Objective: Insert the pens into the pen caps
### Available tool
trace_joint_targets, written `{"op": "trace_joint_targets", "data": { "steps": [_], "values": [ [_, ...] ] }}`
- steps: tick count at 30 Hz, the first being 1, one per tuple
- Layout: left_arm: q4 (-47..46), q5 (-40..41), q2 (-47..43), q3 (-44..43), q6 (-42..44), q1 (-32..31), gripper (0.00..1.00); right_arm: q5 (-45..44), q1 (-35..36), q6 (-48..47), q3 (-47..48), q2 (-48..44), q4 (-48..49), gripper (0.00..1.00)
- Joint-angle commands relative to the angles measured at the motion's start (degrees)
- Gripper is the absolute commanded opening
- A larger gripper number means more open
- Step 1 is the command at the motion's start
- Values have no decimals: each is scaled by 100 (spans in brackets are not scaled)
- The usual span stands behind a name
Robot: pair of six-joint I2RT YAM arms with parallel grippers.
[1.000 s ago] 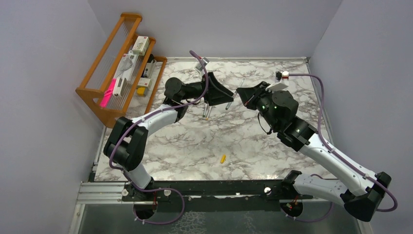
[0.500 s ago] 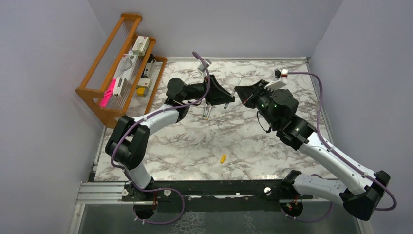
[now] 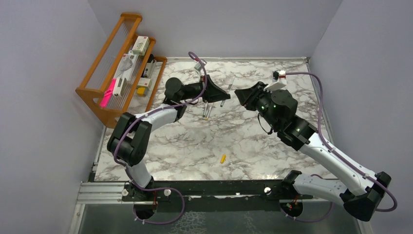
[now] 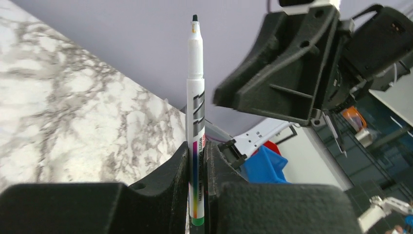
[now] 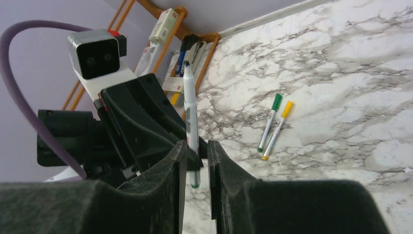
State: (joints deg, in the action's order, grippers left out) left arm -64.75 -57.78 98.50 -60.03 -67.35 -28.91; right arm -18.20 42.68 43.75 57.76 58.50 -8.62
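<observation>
Left gripper clamped on pen, mid-air between arms. Right gripper jaws slightly apart clear of pen, no grip. Risk: skewed right pull-back knocks pen crooked. Yellow-orange cap well apart, unheld.

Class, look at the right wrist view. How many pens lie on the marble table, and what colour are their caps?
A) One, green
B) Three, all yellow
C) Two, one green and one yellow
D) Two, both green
C: two pens lie side by side on the table, the green-capped pen and the yellow-capped pen right beside it.
</observation>
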Motion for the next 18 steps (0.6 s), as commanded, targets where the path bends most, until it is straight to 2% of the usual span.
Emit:
{"op": "trace_joint_targets", "data": {
  "steps": [1, 3, 7, 9, 11, 15, 18],
  "values": [
    [268, 280, 18, 203, 308, 480, 0, -107, -5, -596, 200, -173, -674, 26],
    [1071, 396, -166, 154, 1014, 609, 0, -21, -5, -915, 325, -19, -1131, 29],
    [3622, 1241, -711, -256, 2995, 642, 0, 157, 14, -692, 776, 827, -2782, 33],
    [4467, 1610, -769, -488, 3553, 647, 0, 293, 120, -379, 618, 1154, -3086, 37],
    [5208, 2008, -766, -718, 3938, 645, 0, 562, 235, -115, 281, 1222, -2974, 46],
    [5816, 2492, -902, -693, 4286, 642, 0, 1069, 520, 111, 117, 1727, -3014, 63],
    [5805, 2627, -1047, -467, 4285, 641, 0, 1176, 830, 196, 306, 2308, -3406, 65]
  ]
}}
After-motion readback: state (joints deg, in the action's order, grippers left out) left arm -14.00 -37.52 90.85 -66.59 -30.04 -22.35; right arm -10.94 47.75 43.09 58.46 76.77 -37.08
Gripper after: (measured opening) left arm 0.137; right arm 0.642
